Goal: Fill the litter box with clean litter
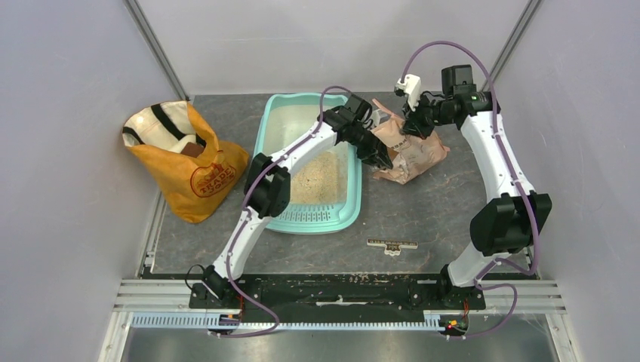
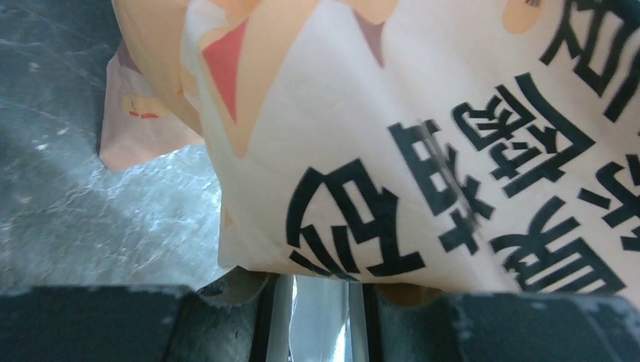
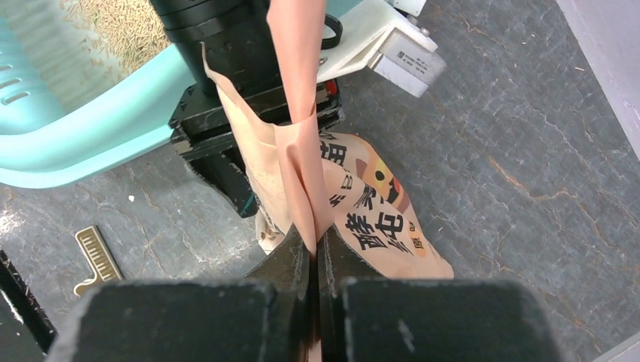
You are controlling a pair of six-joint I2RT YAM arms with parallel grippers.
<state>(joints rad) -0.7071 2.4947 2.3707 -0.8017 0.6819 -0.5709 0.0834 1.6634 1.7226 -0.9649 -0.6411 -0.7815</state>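
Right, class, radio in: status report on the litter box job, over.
Right gripper shut on paper bag fold; left gripper at the bag, grip unclear. Litter box holds some litter, partly covered. Left arm crosses over the box.

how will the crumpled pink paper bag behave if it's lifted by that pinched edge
Probably floppy: the crumpled pink-tan printed paper bag creases and folds where the right gripper pinches it. Likely fairly light, since it is held upright by its top. The thin paper might tear at the pinch.

Arm (image 1: 302, 151) over litter box (image 1: 275, 113), bag (image 1: 415, 154) beside
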